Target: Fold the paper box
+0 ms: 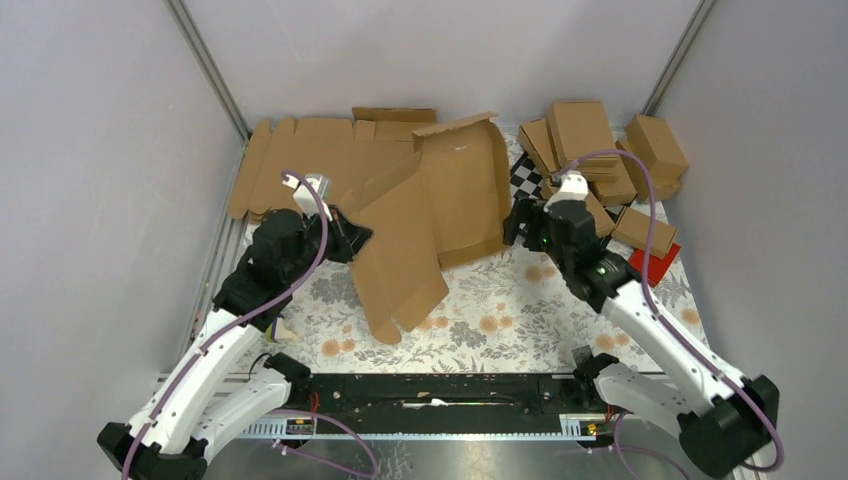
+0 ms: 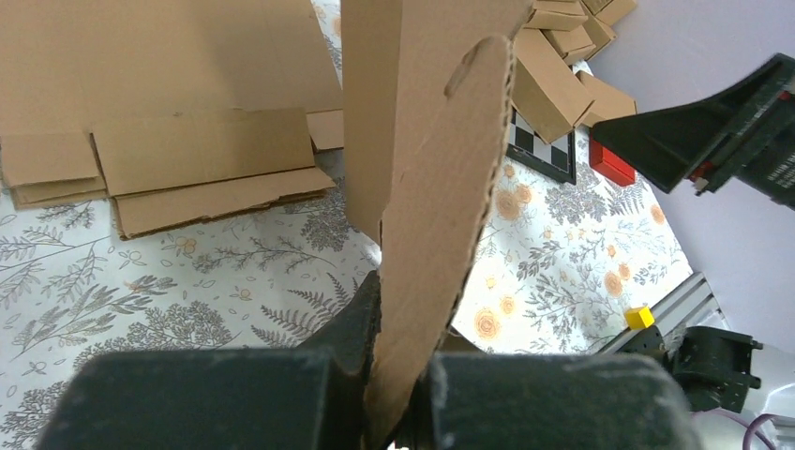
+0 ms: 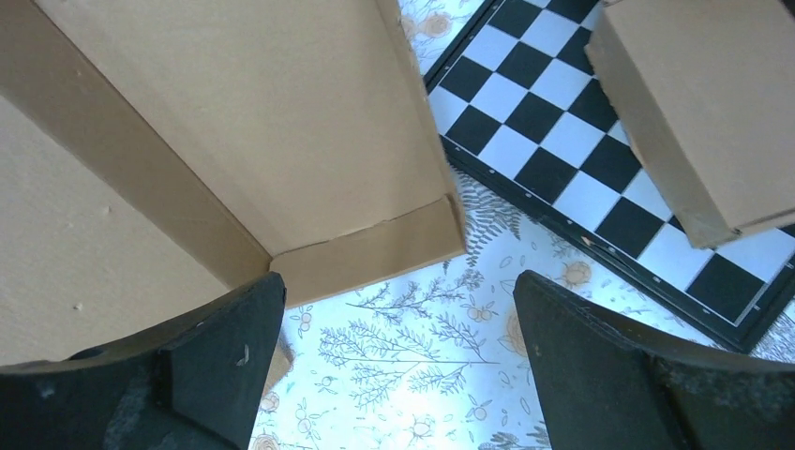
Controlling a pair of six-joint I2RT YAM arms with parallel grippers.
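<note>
Paper box [image 1: 430, 215] sat half-raised on the counter [image 1: 500, 300], just left of the checkerboard [image 1: 527, 178], long axis near-to-far. Left gripper [image 1: 345, 235] was clamped on its flap, on the side away from the checkerboard. Right gripper [image 1: 515, 225] was spread wide and empty at the checkerboard's near-left corner, just beside the box's side wall. It was probably the nearer arm for that fold.

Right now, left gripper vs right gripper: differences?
The left gripper is shut on a flap of the paper box; the right gripper is open, holding nothing. The left gripper sits at the box's left side, the right gripper at its right edge, by the checkerboard. Both have black fingers.
</note>
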